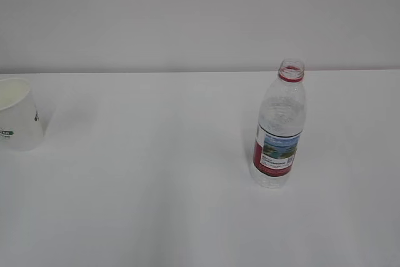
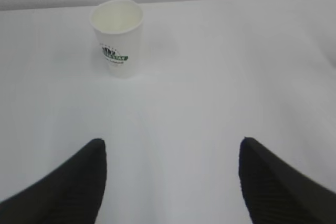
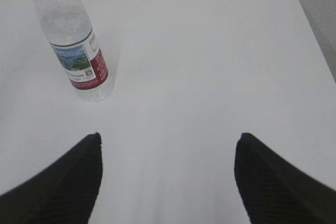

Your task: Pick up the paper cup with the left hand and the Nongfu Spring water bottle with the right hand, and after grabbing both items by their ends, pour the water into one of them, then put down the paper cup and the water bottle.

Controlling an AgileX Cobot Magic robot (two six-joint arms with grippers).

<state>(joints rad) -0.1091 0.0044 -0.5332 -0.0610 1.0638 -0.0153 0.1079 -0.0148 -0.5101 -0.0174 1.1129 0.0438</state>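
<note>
paper cup (image 2: 116, 38): white, green-black print | bottle (image 1: 279, 126): clear, red-white label

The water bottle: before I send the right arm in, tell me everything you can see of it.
The water bottle is clear ribbed plastic with a red neck ring and no cap, its mouth open. A red-and-white label with a blue-green landscape wraps its lower half. It stands upright on the white table, right of centre in the exterior view, well apart from anything else. How much water is inside cannot be told. Nothing touches it but the table; in the right wrist view it sits ahead and to the left of the open right gripper.
</note>
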